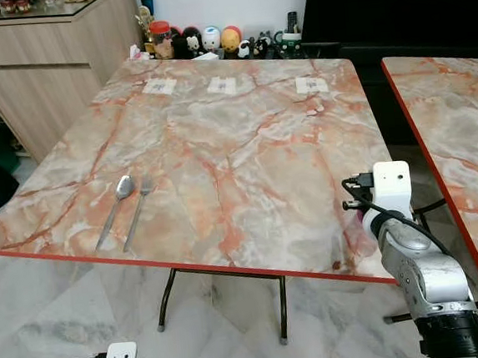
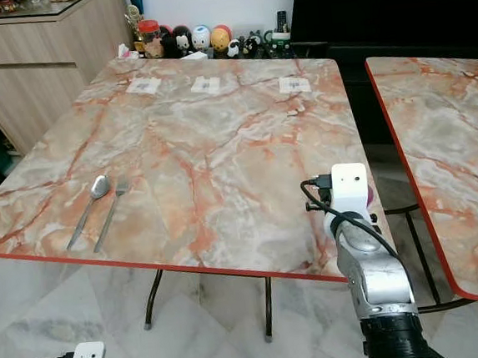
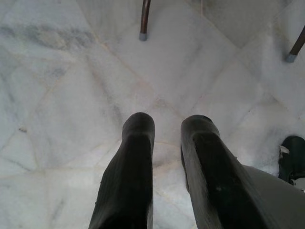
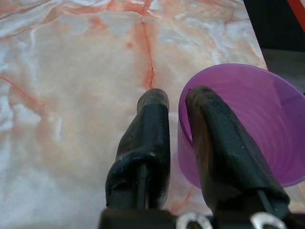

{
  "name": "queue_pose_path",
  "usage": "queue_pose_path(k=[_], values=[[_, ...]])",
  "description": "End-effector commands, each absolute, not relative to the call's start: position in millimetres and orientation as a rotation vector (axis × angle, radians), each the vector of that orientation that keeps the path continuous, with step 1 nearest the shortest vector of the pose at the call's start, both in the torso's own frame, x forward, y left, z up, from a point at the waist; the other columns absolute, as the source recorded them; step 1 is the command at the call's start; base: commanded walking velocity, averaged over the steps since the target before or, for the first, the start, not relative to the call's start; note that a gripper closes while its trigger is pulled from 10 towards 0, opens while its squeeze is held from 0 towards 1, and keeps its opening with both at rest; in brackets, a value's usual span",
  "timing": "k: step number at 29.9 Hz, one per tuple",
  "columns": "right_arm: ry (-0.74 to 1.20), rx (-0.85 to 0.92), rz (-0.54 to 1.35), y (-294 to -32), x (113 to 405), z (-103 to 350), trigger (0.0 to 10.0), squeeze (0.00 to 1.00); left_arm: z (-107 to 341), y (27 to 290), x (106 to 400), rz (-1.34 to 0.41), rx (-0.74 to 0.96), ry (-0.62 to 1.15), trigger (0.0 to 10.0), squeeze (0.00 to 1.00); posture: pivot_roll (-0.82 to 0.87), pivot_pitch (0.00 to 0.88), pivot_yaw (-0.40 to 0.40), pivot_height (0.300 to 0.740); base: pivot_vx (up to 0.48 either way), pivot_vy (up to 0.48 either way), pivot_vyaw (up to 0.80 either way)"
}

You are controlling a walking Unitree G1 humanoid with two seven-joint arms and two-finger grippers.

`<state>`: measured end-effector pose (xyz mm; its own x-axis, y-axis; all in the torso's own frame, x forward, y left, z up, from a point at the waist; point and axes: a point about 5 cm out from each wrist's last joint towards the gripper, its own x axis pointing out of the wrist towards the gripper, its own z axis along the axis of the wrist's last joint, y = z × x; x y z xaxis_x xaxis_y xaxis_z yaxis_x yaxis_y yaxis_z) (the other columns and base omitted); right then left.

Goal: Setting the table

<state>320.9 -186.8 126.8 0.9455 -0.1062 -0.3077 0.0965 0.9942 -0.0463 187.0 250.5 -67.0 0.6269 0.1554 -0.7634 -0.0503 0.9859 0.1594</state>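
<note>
Purple cup (image 4: 248, 129) stands upright at the right edge of the marble bench (image 1: 244, 145), its rim between the right end effector's open fingers, one finger inside and one outside. Spoon (image 1: 117, 205) and fork (image 1: 139, 206) lie side by side near the front-left edge. Left end effector (image 3: 167, 126) hangs over the floor (image 3: 71, 95), fingers slightly parted and empty.

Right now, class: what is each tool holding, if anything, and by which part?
The right tool holds nothing, its fingers open around the purple cup's rim, one finger inside, one outside, above the marble table. The left tool holds nothing.
</note>
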Motion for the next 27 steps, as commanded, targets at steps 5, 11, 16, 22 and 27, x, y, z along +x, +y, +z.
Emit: queue_pose_path(k=[5,11,16,22,27], values=[[0.325,-0.035,-0.127,-193.9,322.7,128.6,10.0,1.0,-68.4,252.1,184.4,0.128,0.12,0.906,10.0,0.0,0.06,0.006,-0.031,0.74,0.0,0.0,0.0],[0.323,-0.037,-0.142,-198.4,323.6,129.4,10.0,0.0,-68.2,251.4,185.1,0.125,0.12,0.903,10.0,0.0,0.05,0.006,-0.03,0.74,0.0,0.0,0.0],[0.322,-0.039,-0.152,-201.3,324.2,129.4,10.0,0.0,-67.5,251.6,186.2,0.126,0.12,0.899,10.0,0.0,0.05,0.006,-0.028,0.74,0.0,0.0,0.0],[0.343,-0.041,-0.149,-202.3,324.4,125.5,10.0,0.0,-67.2,251.4,186.8,0.124,0.12,0.897,10.0,0.0,0.05,0.006,-0.028,0.74,0.0,0.0,0.0],[0.346,-0.04,-0.145,-201.7,325.0,124.7,10.0,0.0,-67.2,251.3,187.0,0.124,0.121,0.896,10.0,0.0,0.05,0.006,-0.028,0.74,0.0,0.0,0.0]])
